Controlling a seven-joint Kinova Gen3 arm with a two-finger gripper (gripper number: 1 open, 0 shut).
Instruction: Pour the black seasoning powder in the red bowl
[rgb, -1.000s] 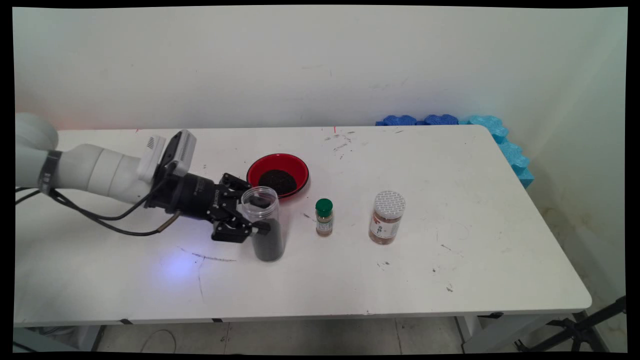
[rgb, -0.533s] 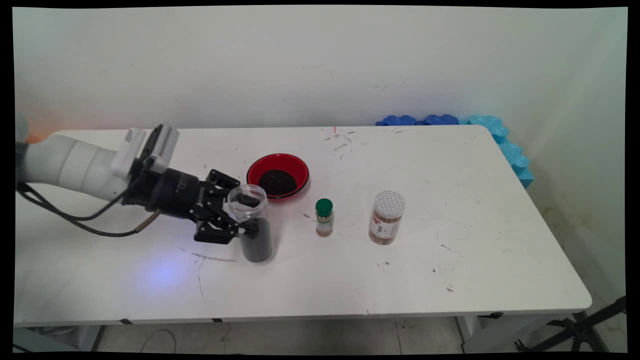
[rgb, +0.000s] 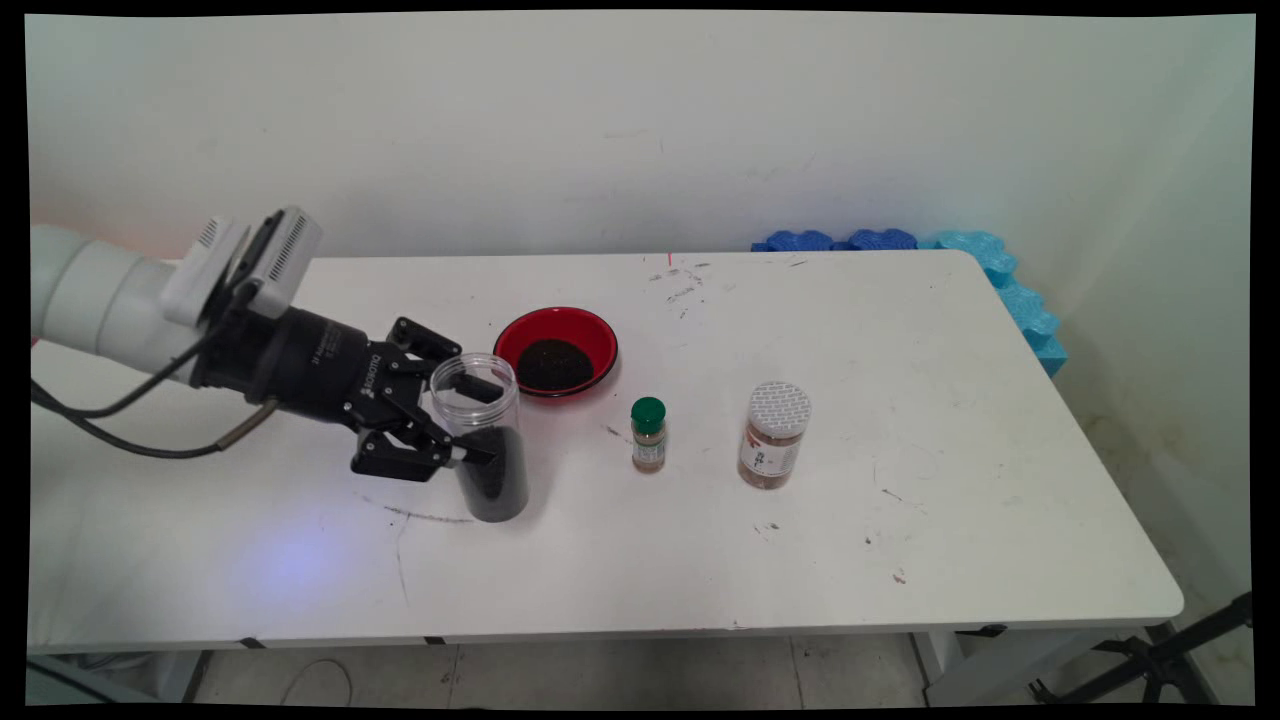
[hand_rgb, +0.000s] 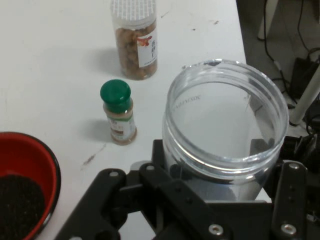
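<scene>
Jar (rgb: 482, 440) of dark powder, lidless, is sitting upright in your gripper (rgb: 468, 422), clenched on its clear wall from the side so nothing spills, just left of the red bowl (rgb: 556, 351) already holding powder.

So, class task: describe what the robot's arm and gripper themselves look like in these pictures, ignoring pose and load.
The arm is white, made of rounded tube segments. A white ribbed box sits at the wrist. Black cables hang beneath. The gripper is black, with a round base bearing small white lettering, jointed linkages with silver screws, and two fingers.
</scene>
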